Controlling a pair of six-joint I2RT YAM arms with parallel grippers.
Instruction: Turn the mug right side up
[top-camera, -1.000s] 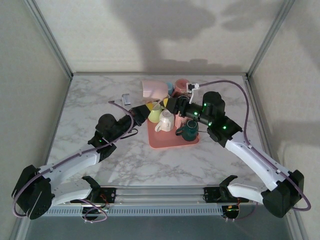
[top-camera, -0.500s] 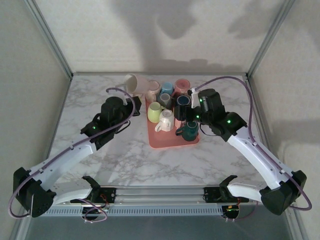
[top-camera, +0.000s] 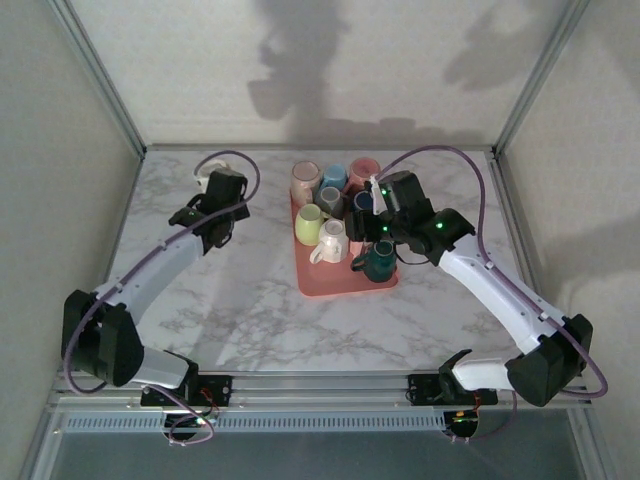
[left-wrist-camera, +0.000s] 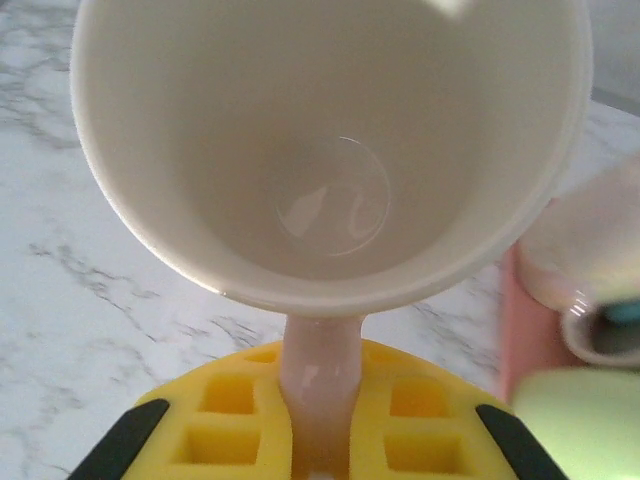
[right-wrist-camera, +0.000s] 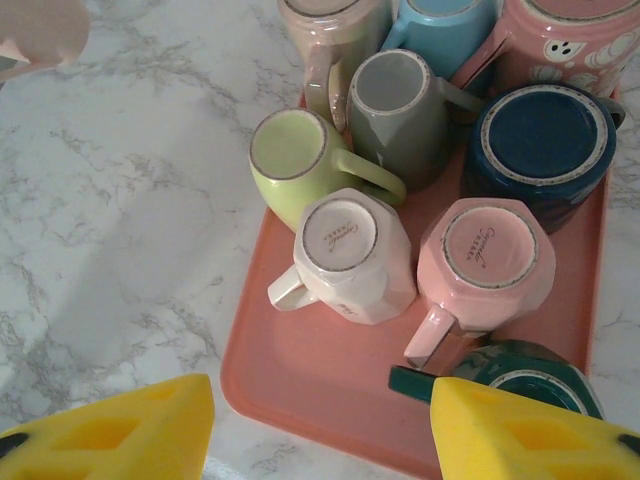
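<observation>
Both arms reach out from the near edge over a white marble surface (top-camera: 250, 300). At its centre we see a salmon-pink tray (top-camera: 335, 285) crowded with mugs.

The left gripper (top-camera: 215, 180) hangs over the far left part of the surface, well apart from the tray. Its yellow-padded jaws are clamped on the pale pink handle of the cream mug (left-wrist-camera: 330, 150). From the left wrist we look straight into that mug's open mouth, down to its glossy bottom, with marble behind it. We cannot tell whether the mug touches the surface.

The right gripper (top-camera: 380, 195) hovers above the far right side of the tray. Its jaws are spread wide and hold nothing, and the two yellow pads sit at the bottom corners of the right wrist view.

Below it on the tray, a navy mug (right-wrist-camera: 545, 135) stands mouth down at the right. A pink mug (right-wrist-camera: 485, 255) and a white mug (right-wrist-camera: 345, 240) stand mouth down side by side in the middle. Behind them a grey mug (right-wrist-camera: 395, 100) and a lime mug (right-wrist-camera: 290, 150) stand mouth down, handles pointing right. A dark green mug (right-wrist-camera: 530, 380) sits at the near right of the tray, partly hidden by the right pad.
</observation>
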